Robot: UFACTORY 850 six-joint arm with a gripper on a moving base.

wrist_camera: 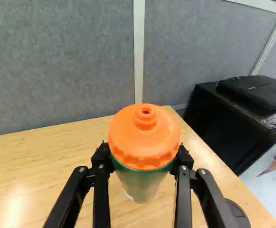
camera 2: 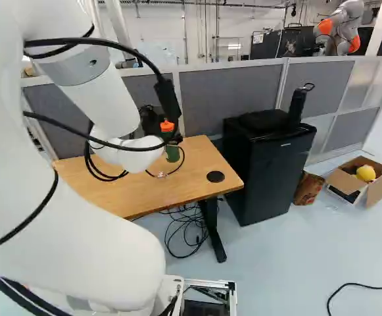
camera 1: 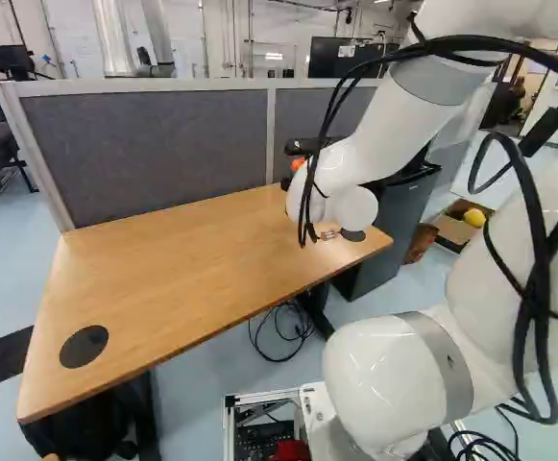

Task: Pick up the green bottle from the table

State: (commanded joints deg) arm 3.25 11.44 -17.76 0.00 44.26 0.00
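Gripper (wrist_camera: 143,156) parted bottle-wide, both fingers on green bottle (wrist_camera: 142,183) just under orange cap (wrist_camera: 145,135), bottle between them, long axis roughly upright, over table (wrist_camera: 38,156), contact below unclear, likely straight lift next.

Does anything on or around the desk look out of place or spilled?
No spill shows on the desk. The untidy spot is the black cables lying in loose loops on the floor by its leg, possibly a snag hazard.
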